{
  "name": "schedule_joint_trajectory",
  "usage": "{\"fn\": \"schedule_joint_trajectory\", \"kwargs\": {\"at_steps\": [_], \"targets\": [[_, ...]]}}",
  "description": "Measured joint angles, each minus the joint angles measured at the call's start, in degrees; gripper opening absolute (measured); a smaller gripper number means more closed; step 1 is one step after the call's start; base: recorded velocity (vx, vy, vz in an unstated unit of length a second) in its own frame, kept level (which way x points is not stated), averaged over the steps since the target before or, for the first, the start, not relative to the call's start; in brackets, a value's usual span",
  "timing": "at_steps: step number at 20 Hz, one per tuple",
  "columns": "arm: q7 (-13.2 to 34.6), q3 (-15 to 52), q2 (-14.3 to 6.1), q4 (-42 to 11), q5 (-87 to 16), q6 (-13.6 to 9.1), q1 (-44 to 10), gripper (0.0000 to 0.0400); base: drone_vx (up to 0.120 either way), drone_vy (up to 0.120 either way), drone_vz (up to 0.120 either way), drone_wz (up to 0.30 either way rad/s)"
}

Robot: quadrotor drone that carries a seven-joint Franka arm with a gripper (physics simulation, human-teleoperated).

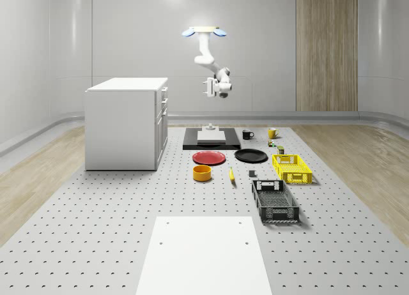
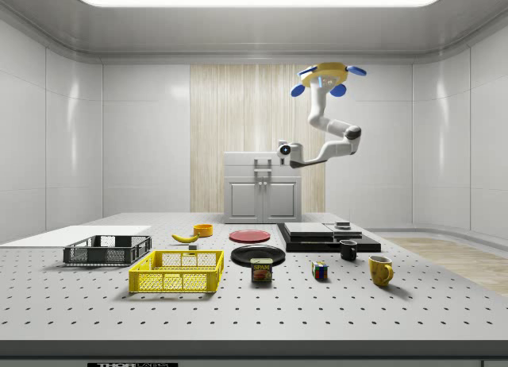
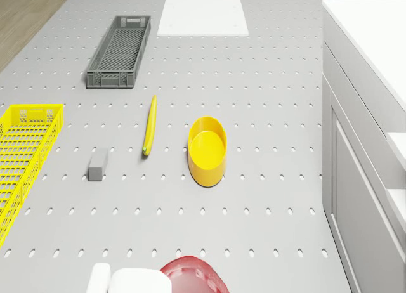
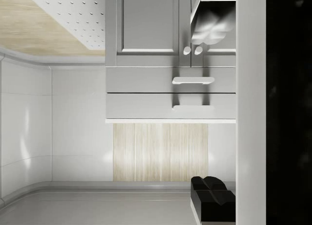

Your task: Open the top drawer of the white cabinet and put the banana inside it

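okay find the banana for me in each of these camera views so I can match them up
Whole-scene view: the banana lies on the table, right of the yellow bowl.
Side view: banana just left of the bowl, behind the yellow crate.
Drone view: banana beside the bowl.
Wrist view: not in it.
Shared landmark: the yellow bowl.
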Motion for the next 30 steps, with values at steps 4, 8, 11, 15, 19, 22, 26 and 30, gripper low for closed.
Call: {"fn": "schedule_joint_trajectory", "kwargs": {"at_steps": [4,8,11,15,19,22,26,30], "targets": [[0.31,-0.12,-0.45,-0.06,-0.37,0.38,0.40,0.0400,0.120,-0.120,0.000,0.000],[0.61,-0.22,-0.88,-0.11,-0.72,0.73,0.77,0.0400,0.120,-0.120,0.000,0.000],[0.81,-0.30,-1.18,-0.15,-0.97,0.98,1.03,0.0400,0.120,-0.120,0.000,0.000],[1.08,-0.39,-1.55,-0.20,-1.29,1.28,1.35,0.0400,0.090,-0.120,0.000,0.000],[1.32,-0.47,-1.90,-0.25,-1.58,1.57,1.65,0.0400,0.000,-0.120,0.000,0.000],[1.50,-0.53,-2.15,-0.28,-1.79,1.77,1.86,0.0400,0.000,-0.120,0.000,0.000],[1.72,-0.60,-2.46,-0.32,-2.05,2.02,2.13,0.0400,0.000,-0.120,0.000,0.000],[1.92,-0.66,-2.74,-0.35,-2.30,2.25,2.37,0.0400,0.000,-0.120,0.080,0.000]]}}
